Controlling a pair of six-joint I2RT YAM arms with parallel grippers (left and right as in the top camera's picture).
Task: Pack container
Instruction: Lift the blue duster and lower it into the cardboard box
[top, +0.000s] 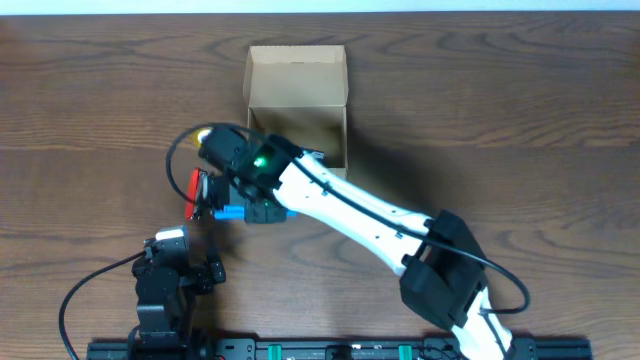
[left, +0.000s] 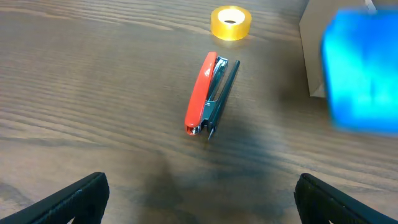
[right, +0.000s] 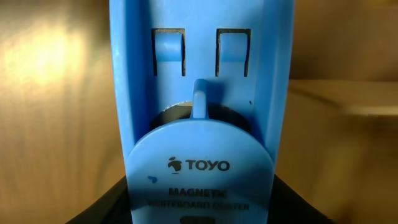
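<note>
The container is a tan cardboard box, open, with its flap lid standing at the far side; its corner shows in the left wrist view. My right gripper is shut on a blue magnetic whiteboard duster, which fills the right wrist view and holds it above the table, in front of the box. The duster is a blur in the left wrist view. My left gripper is open and empty, low over the table near the front edge.
A red stapler lies on the wood table, beside the held duster in the overhead view. A yellow tape roll lies beyond it, partly hidden under the right arm in the overhead view.
</note>
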